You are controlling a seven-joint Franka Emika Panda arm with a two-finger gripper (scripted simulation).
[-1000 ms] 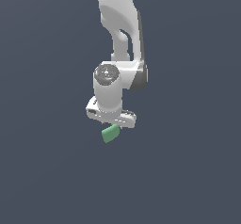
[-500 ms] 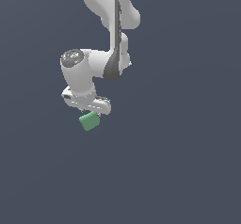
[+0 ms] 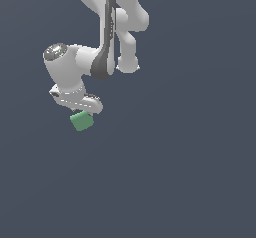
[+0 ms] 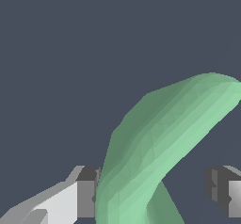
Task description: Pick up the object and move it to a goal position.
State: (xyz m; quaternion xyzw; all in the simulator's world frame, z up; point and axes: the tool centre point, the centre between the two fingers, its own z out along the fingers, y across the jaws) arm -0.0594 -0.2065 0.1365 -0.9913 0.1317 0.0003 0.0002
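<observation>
I am viewing 2 camera feeds. In the exterior view, the white Panda arm is reaching down from the upper centre of the frame, and its white gripper (image 3: 82,113) is sitting at centre-left. The small matte mint-green bent piece with rounded ends (image 3: 81,121) is hanging directly under the gripper, touching it, against a plain dark grey-blue background. I am seeing no surface under it in either feed, so I am judging it lifted and in transit.

In the wrist view the mint-green piece (image 4: 160,148) is filling the lower centre and sweeping toward the right edge. The dark finger pad at lower left (image 4: 87,192) is touching it. The pad at lower right is showing a gap of background beside the piece. The jaws are standing wide apart and holding the piece, though I am only confirming contact on 1 side.

Risks, as I am judging them:
1. With most of the curved body sticking out beyond the pads, the piece could be pivoting in the grip during a quick move.
2. If only 1 pad is really bearing, it could be slipping out.
3. No goal marker is showing in either feed, so I cannot tell how far the carry has to go.

Containers: I am seeing 0 in either feed.
</observation>
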